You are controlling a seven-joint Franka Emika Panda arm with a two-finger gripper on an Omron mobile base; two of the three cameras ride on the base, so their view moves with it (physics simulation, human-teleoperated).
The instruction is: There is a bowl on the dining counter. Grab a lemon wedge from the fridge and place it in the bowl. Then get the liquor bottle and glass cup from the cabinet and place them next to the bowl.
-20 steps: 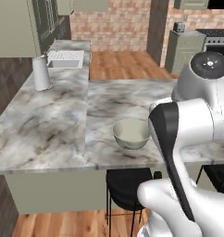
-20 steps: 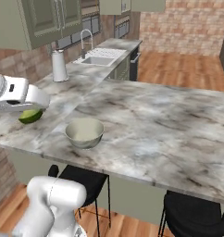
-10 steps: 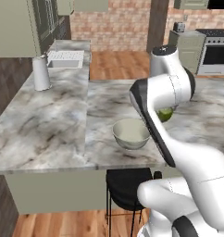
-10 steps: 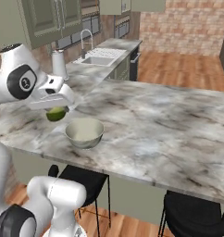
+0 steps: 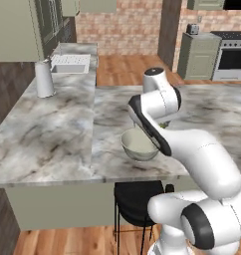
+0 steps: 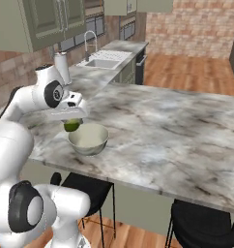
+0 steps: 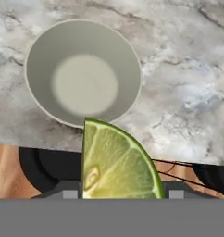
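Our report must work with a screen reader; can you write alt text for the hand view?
A green lemon wedge held in the end effector hangs just short of an empty pale bowl, which sits near the edge of a grey marble counter. Below the counter edge, dark stools and wooden floor show.

White arm (image 5: 157, 107) is hanging mid-frame near the pale round ceramic bowl (image 5: 139, 145); green lemon wedge (image 5: 164, 125) peeking beside it.
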